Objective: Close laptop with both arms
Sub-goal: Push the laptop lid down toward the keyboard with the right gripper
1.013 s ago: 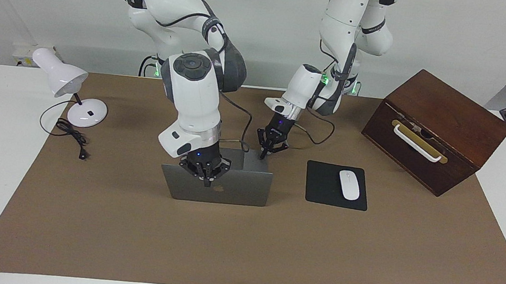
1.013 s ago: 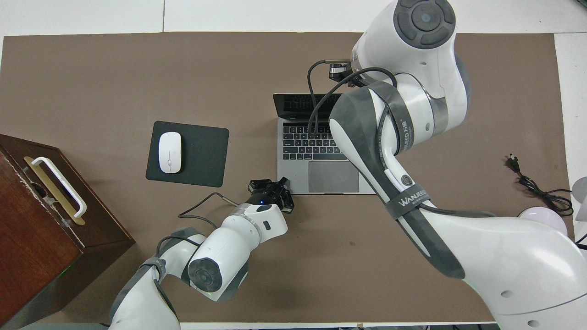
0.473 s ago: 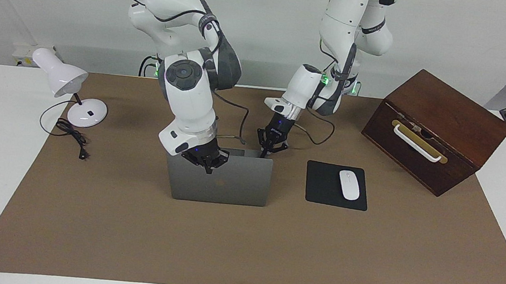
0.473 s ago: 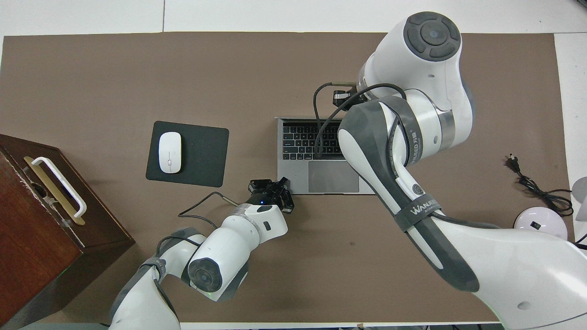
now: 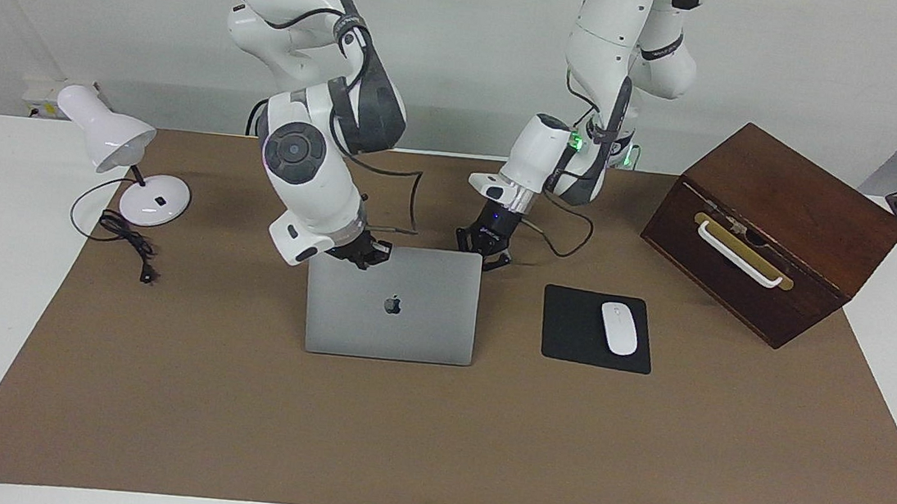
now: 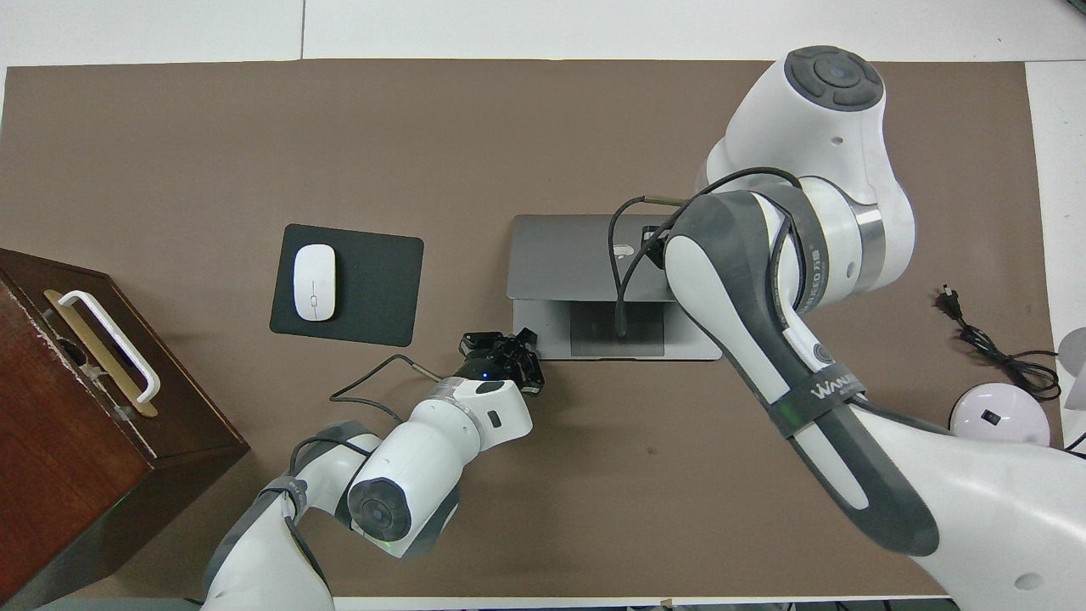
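Note:
The silver-grey laptop (image 5: 408, 326) sits mid-table, its lid (image 6: 568, 255) tipped low over the keyboard with the apple logo showing. Only the trackpad (image 6: 594, 335) strip of the base still shows from above. My right gripper (image 5: 370, 256) is shut and rests on the lid's free edge, near the corner toward the right arm's end. In the overhead view its own forearm hides it. My left gripper (image 5: 485, 249) (image 6: 515, 346) is shut and sits at the base's robot-side corner, toward the left arm's end.
A black mouse pad (image 5: 572, 334) with a white mouse (image 5: 619, 328) lies beside the laptop toward the left arm's end. A wooden box (image 5: 772, 225) with a white handle stands past it. A white desk lamp (image 5: 128, 155) and its cord (image 5: 128, 242) are at the right arm's end.
The lid has swung from nearly upright down toward the keyboard, and my right gripper has followed its edge toward the robots. The left gripper has stayed at the base corner.

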Controlling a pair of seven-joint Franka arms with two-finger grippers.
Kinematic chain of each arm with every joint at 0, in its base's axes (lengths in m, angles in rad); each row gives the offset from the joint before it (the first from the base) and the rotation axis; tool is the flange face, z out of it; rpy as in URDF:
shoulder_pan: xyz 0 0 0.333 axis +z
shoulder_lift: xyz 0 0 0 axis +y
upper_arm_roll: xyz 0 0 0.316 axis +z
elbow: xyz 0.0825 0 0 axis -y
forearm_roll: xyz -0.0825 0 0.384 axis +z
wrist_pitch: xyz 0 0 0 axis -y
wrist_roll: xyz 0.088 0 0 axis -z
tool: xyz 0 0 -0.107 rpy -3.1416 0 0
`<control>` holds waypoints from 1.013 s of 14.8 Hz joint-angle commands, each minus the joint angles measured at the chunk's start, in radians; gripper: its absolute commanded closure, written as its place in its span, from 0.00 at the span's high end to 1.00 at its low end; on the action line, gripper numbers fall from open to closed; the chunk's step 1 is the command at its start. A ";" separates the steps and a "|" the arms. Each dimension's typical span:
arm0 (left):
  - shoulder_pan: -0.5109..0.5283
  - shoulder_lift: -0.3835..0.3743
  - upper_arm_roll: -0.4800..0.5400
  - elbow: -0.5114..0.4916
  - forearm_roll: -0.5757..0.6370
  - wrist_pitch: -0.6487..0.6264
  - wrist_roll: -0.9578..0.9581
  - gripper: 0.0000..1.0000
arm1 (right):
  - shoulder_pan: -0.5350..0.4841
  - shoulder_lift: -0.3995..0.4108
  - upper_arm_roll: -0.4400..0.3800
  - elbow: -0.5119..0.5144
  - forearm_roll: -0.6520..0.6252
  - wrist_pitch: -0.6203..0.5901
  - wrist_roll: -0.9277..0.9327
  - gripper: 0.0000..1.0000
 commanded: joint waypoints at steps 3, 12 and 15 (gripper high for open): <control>0.002 0.055 0.000 0.006 0.036 0.016 0.006 0.00 | 0.006 -0.071 0.010 -0.238 0.026 0.184 -0.055 0.00; 0.005 0.055 0.000 0.006 0.036 0.015 0.006 0.00 | 0.018 -0.065 0.009 -0.286 0.026 0.259 -0.056 0.00; 0.007 0.055 0.000 0.006 0.036 0.015 0.006 0.00 | 0.007 -0.066 0.009 -0.266 0.026 0.241 -0.058 0.00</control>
